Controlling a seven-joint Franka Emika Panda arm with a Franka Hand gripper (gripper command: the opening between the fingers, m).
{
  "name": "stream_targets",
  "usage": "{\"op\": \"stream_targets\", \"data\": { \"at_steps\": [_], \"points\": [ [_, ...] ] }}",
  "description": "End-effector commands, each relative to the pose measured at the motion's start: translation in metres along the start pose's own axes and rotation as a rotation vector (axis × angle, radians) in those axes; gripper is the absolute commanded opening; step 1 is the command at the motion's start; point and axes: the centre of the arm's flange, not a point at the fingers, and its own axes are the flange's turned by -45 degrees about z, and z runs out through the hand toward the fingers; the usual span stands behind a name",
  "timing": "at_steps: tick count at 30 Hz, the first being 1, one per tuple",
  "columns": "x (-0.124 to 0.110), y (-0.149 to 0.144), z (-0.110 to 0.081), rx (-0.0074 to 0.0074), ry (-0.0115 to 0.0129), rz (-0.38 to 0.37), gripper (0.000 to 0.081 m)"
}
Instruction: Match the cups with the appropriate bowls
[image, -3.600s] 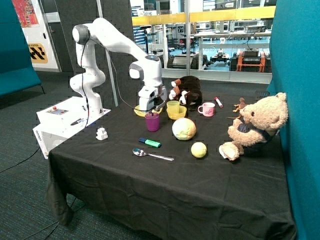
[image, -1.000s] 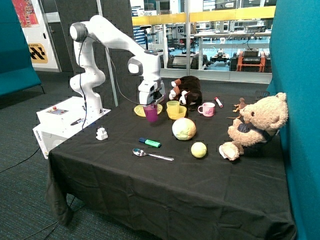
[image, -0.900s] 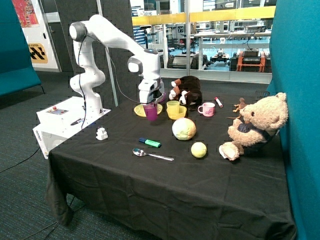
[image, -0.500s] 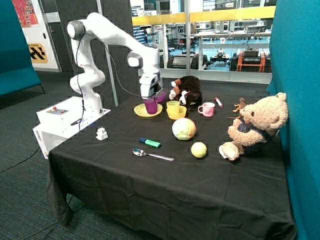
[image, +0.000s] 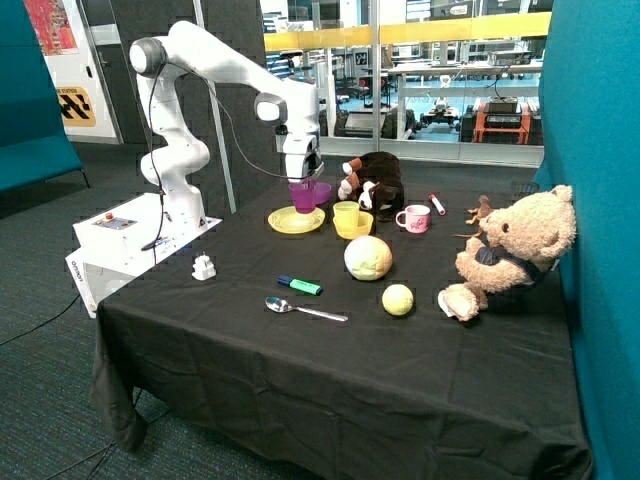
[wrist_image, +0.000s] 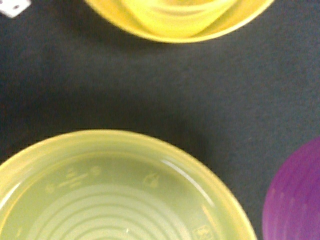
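The outside view alone shows the gripper, its jaws clamped on the purple cup, held in the air above the yellow plate, with the purple bowl just behind it. The wrist view shows no jaws; it shows only the plate up close, the cup's purple side, a yellow rim and bare black desk between them.

Left to right on the desk: a white plug, a green-and-blue marker, a spoon, then the yellow cup standing in or just before the yellow bowl; I cannot tell which. Beyond come a dark plush toy, a cabbage-like ball, a yellow ball, a pink mug and 1 teddy bear.
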Motion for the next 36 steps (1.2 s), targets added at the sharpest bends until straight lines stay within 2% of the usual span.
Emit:
{"op": "stream_targets", "data": {
  "at_steps": [1, 9, 15, 18, 21, 25, 36],
  "points": [
    [-0.020, -0.031, -0.005, 0.0048, 0.0016, -0.042, 0.0000],
    [-0.040, -0.034, -0.003, 0.0048, 0.0015, 0.017, 0.0000],
    [-0.051, -0.048, 0.001, 0.0048, 0.0015, 0.021, 0.0000],
    [-0.055, -0.068, 0.006, 0.0048, 0.0016, -0.020, 0.0000],
    [-0.056, -0.076, 0.008, 0.0048, 0.0016, -0.020, 0.0000],
    [-0.056, -0.089, 0.010, 0.0047, 0.0016, -0.059, 0.0000],
    [-0.040, -0.119, 0.009, 0.0047, 0.0018, -0.141, 0.0000]
  ]
}}
